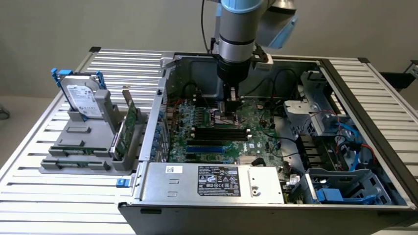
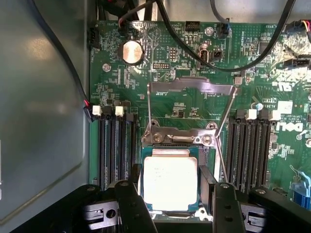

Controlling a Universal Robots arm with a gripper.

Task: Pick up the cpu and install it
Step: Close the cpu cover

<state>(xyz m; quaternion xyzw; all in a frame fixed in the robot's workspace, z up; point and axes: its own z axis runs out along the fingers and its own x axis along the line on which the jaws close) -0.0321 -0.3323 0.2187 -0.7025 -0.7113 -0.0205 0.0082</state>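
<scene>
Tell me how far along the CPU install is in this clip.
Pickup looks done: the cpu is at the socket on the motherboard. In hand: the gripper has its fingers flanking the chip on two sides, seemingly gripping it; whether it is fully seated is unclear. Left: the socket's metal retention frame stands raised, not closed over the chip.

The exterior view shows one robot arm (image 1: 235,29), one open computer case (image 1: 261,218), one green motherboard (image 1: 261,120) and one power supply (image 1: 216,181) at six o'clock inside the case. At nine o'clock from the case are one hard drive (image 1: 81,95) and one grey rack (image 1: 78,147). The wrist view shows one cpu (image 2: 169,182), one raised metal frame (image 2: 192,87), one coin battery (image 2: 131,51) and four white slot clips (image 2: 96,110).
</scene>
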